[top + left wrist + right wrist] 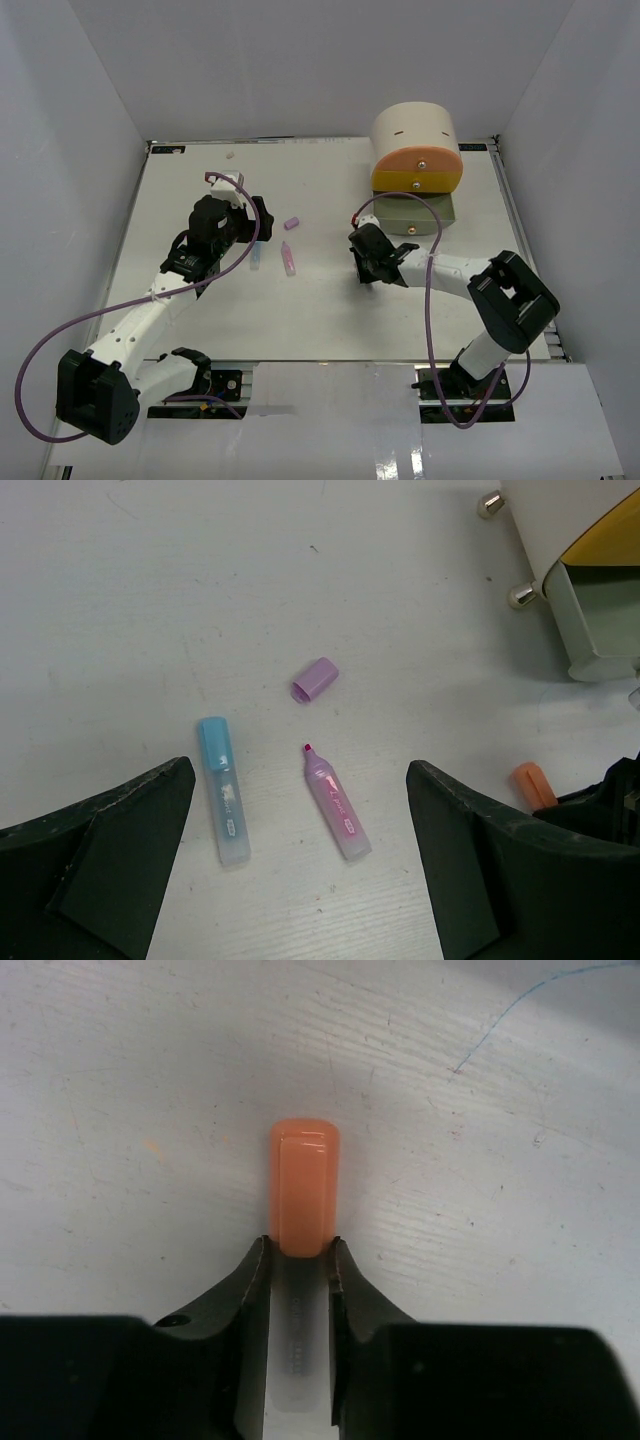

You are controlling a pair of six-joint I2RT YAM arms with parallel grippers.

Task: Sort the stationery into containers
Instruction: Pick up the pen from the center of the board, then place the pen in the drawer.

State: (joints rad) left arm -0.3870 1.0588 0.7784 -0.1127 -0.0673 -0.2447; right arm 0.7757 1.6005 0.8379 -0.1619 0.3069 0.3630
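My left gripper (pixel 262 222) (pixel 300 772) is open and empty, hovering over the table. Under it lie a blue-capped marker (pixel 222 800) (pixel 255 258) and an uncapped pink marker (pixel 335 802) (pixel 288 260). A purple cap (pixel 314 678) (pixel 292 223) lies just beyond them. My right gripper (pixel 364 270) (pixel 300 1250) is shut on an orange-capped marker (pixel 305 1195) low at the table; its cap sticks out past the fingertips and also shows in the left wrist view (pixel 533 783). The cream organiser (pixel 413 128) stands at the back right with peach-orange (pixel 417 168) and yellow (pixel 440 186) drawers; the grey-green drawer (pixel 415 213) (pixel 600 620) is pulled out.
White walls enclose the table on three sides. Three drawer knobs (pixel 490 502) (pixel 522 595) show in the left wrist view. Purple cables loop from both arms. A small pale speck (pixel 230 155) lies near the back left edge.
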